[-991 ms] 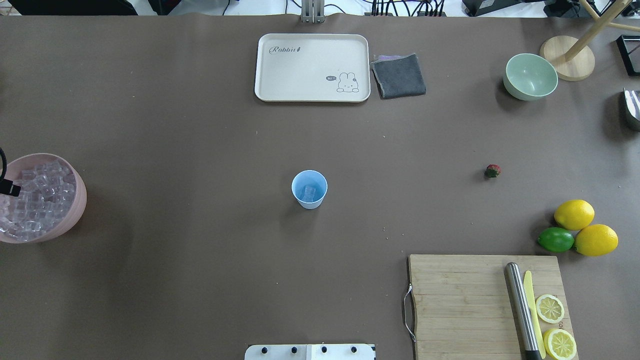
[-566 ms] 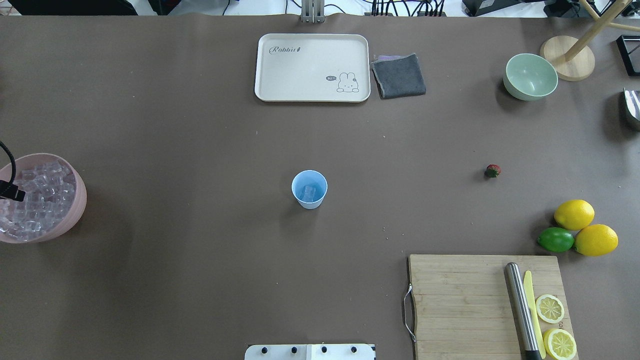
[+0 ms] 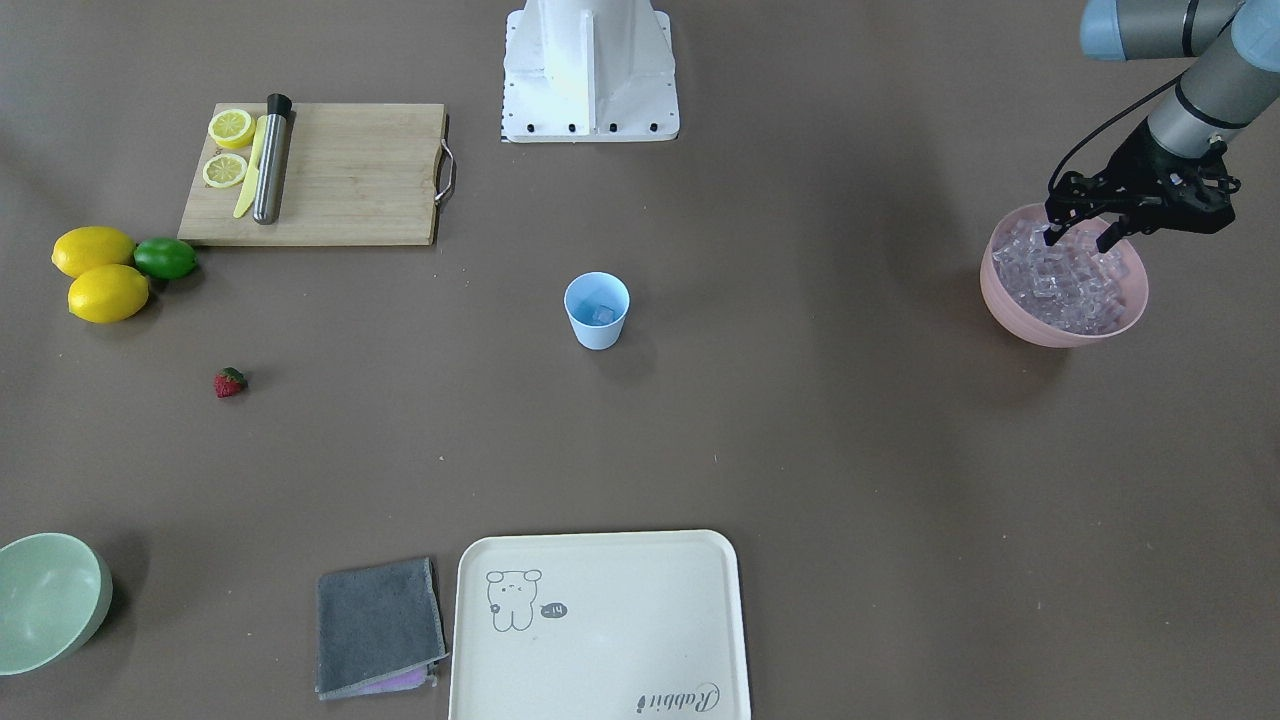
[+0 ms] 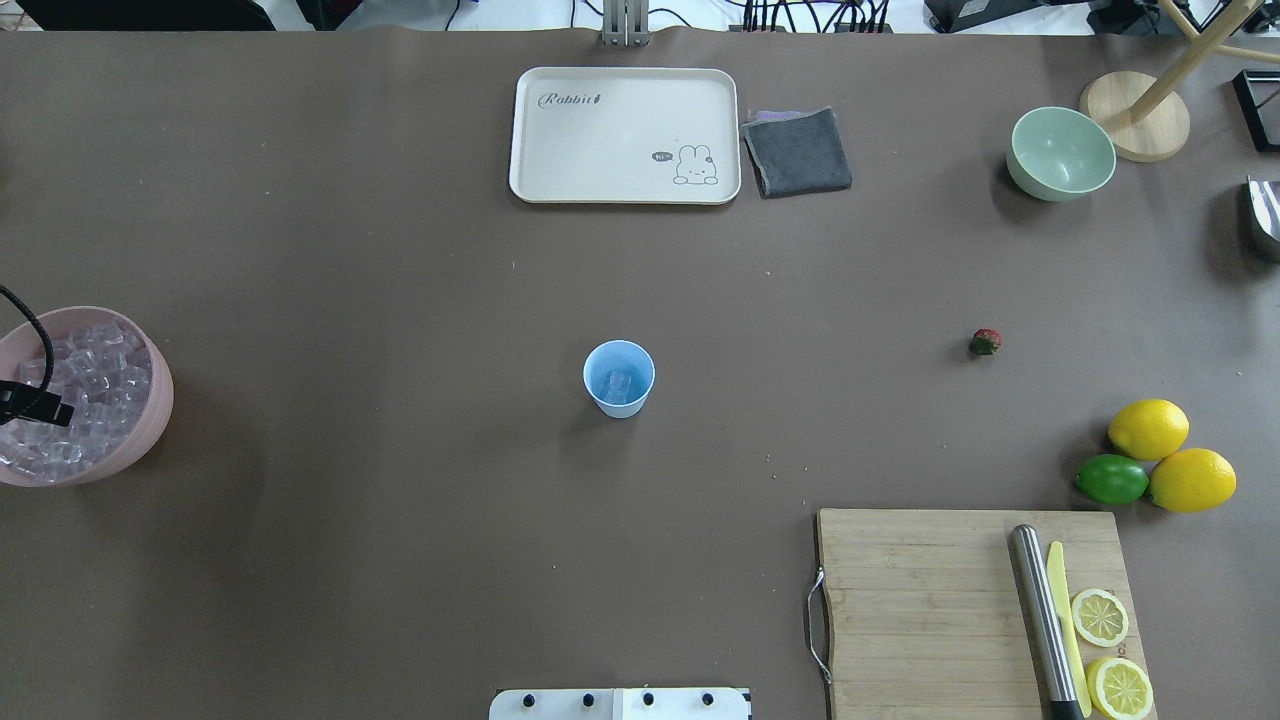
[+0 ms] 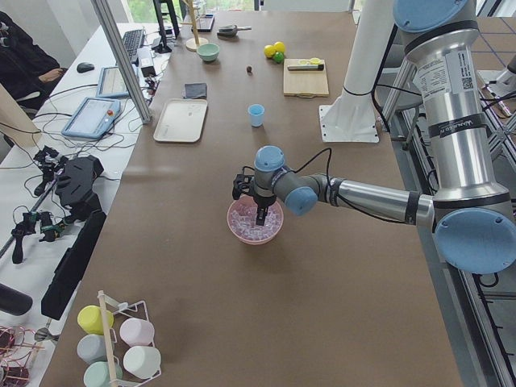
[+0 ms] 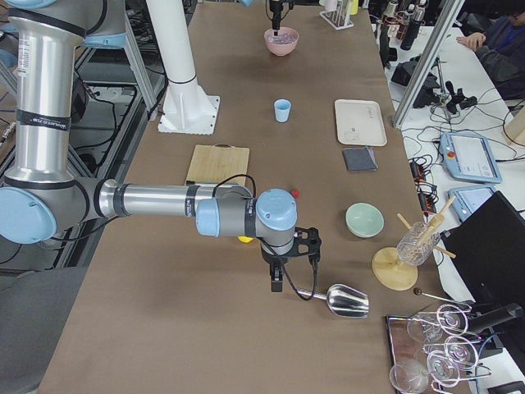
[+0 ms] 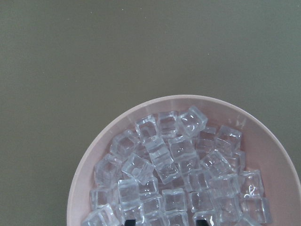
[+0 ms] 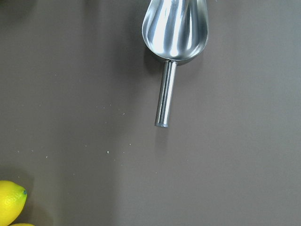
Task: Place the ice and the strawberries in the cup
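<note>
The left gripper (image 3: 1078, 241) is held over the rounded, matte pink plastic bowl (image 3: 1040, 325), jaws spread wide, nothing gripped. The bowl is heaped with small, clear, glassy ice cubes (image 7: 174, 174). One such cube is seen inside the tapered light blue plastic cup (image 4: 622, 404) at mid-table. The small red strawberry with green cap (image 4: 985, 342) is lying on the table, well apart from the cup. The right gripper (image 6: 277, 283): jaw state cannot be told.

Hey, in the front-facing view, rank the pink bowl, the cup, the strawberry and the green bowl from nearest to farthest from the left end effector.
From the left end effector:
1. Pink bowl, directly beneath it, at the view's right.
2. Cup, mid-table.
3. Strawberry, toward the view's left.
4. Green bowl, bottom-left corner.
</note>
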